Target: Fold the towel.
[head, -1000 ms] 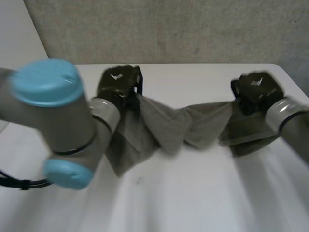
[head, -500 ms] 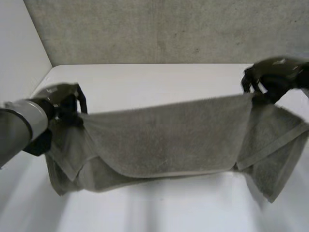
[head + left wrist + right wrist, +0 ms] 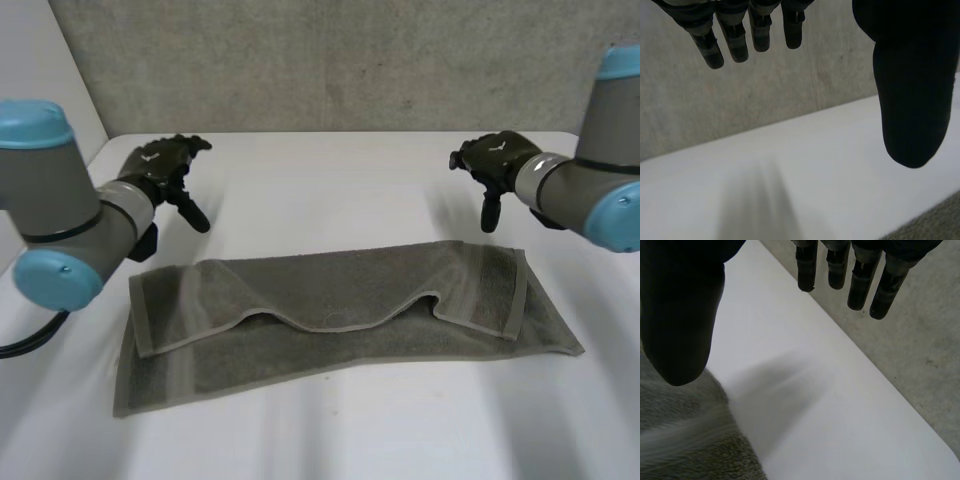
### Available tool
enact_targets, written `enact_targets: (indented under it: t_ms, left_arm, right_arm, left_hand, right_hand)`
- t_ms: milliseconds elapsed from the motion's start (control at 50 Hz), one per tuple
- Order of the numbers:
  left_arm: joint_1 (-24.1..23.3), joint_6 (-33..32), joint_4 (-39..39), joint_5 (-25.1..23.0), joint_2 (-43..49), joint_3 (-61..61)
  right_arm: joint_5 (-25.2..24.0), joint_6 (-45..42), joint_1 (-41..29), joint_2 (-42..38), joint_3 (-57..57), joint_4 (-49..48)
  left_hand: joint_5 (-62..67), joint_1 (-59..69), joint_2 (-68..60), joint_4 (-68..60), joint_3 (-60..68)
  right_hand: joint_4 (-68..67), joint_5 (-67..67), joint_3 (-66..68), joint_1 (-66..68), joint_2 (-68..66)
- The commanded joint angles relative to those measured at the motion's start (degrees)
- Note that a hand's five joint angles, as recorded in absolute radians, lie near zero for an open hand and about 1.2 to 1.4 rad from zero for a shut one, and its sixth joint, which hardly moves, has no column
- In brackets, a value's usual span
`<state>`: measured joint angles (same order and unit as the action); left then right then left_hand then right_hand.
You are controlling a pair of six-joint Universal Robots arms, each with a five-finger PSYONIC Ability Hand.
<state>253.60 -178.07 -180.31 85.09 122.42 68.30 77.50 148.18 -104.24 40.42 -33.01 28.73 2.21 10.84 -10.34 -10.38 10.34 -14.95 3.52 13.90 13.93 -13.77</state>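
While the towel (image 3: 340,300) lies folded, left hand (image 3: 165,165) and right hand (image 3: 497,160) hover empty.

Head high, wrists low near towel (image 3: 340,300)

No legible text, label, brand or number anywhere.

right hand (image 3: 680,315) fingers (image 3: 860,285) straight, spread from thumb, holding nothing | thumb tip over towel (image 3: 685,440) edge, contact unclear | grey towel lies on white table (image 3: 830,405) on the thumb side | bare table below fingers, rounded table corner visible | grey wall (image 3: 920,355) beyond table edge
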Motion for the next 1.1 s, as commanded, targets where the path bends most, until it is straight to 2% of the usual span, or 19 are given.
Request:
enact_targets:
  t_ms: [20, 40, 80, 100, 200, 280, 340, 420, 540, 640, 760, 900, 1020, 1100]
  left_arm:
    - [0.3, -0.8, -0.9, -0.4, -14.6, 15.2]
    - [0.3, -0.8, -0.9, -0.4, -14.7, 15.2]
    - [0.5, -1.5, -0.8, -0.3, -18.2, 20.9]
    - [0.5, -1.5, -0.8, -0.3, -18.2, 20.9]
    - [0.7, -6.7, -1.1, 0.1, -22.2, 30.3]
    - [0.8, -11.1, -1.9, -0.1, -23.8, 37.1]
    - [0.8, -11.4, -3.2, -0.1, -23.9, 38.7]
    - [0.9, -11.6, -10.1, -0.5, -23.6, 43.2]
    - [-1.4, -11.2, -17.1, -0.6, -21.1, 44.5]
    - [-5.7, -11.0, -20.0, -0.5, -17.1, 42.6]
    - [-8.7, -10.9, -21.3, -0.1, -11.3, 39.0]
    - [-10.5, -11.3, -22.9, -0.1, -6.7, 35.7]
    - [-11.2, -11.4, -23.3, 0.2, -3.6, 32.3]
    - [-11.2, -11.4, -23.3, 0.3, -2.5, 30.8]
  right_arm:
    - [-5.2, 0.7, 0.7, 18.1, -22.8, -2.3]
    - [-5.2, 0.7, 0.7, 18.1, -22.8, -2.3]
    - [-5.2, 0.7, 0.7, 24.3, -32.4, -4.9]
    - [-5.2, 0.7, 0.7, 24.4, -32.5, -4.9]
    - [-4.7, 0.8, 0.6, 32.1, -50.2, -12.4]
    - [-4.7, 0.8, 0.6, 34.4, -58.0, -17.1]
    - [-4.7, 0.8, 0.6, 36.0, -64.6, -21.3]
    - [-4.7, 0.8, 0.6, 36.5, -71.7, -26.3]
    - [-4.7, 0.9, 0.6, 36.5, -75.8, -31.2]
    - [-4.2, 1.9, 1.1, 36.5, -76.9, -34.9]
    - [-3.6, 6.1, 2.0, 36.6, -78.1, -38.8]
    - [-3.6, 14.7, 1.5, 36.8, -77.1, -40.1]
    - [-3.6, 18.5, 0.4, 35.7, -75.9, -41.1]
    - [-3.3, 20.4, -4.2, 31.8, -72.7, -41.9]
  left_hand:
    - [-0.8, 0.5, -1.1, -1.0, 1.0]
    - [-0.8, 0.5, -1.1, -1.0, 1.1]
    - [0.5, 1.9, -2.4, -2.4, 2.4]
    - [0.5, 1.9, -2.4, -2.4, 2.4]
    - [1.4, 2.7, -3.2, -3.2, 3.2]
    - [1.5, 2.9, -3.4, -3.4, 3.4]
    - [1.5, 2.9, -3.4, -3.4, 3.4]
    - [2.7, 4.1, -4.6, -4.5, 4.6]
    - [2.7, 4.1, -4.6, -4.5, 4.6]
    - [2.6, 3.9, -4.4, -4.4, 4.4]
    - [2.5, 3.9, -4.4, -4.4, 4.4]
    - [2.7, 4.1, -4.6, -4.5, 4.6]
    - [5.4, 6.8, -7.3, -7.2, 7.3]
    - [10.1, 11.5, -12.0, -11.9, 12.0]
  right_hand:
    - [5.0, -3.5, -3.9, -3.9, 3.8]
    - [5.0, -3.5, -3.9, -3.9, 3.8]
    - [5.0, -3.5, -3.9, -3.9, 3.8]
    - [5.0, -3.5, -3.9, -3.9, 3.8]
    - [-2.5, 3.9, 3.6, 3.5, -3.7]
    - [-3.7, 5.1, 4.8, 4.7, -4.9]
    - [-3.7, 5.1, 4.8, 4.7, -4.9]
    - [-3.7, 5.1, 4.8, 4.7, -4.9]
    - [-3.5, 5.0, 4.6, 4.6, -4.7]
    - [-3.0, 4.5, 4.1, 4.1, -4.2]
    - [0.0, 1.4, 1.1, 1.0, -1.2]
    - [5.0, -3.5, -3.9, -3.9, 3.8]
    - [5.0, -3.5, -3.9, -3.9, 3.8]
    - [5.0, -3.5, -3.9, -3.9, 3.8]
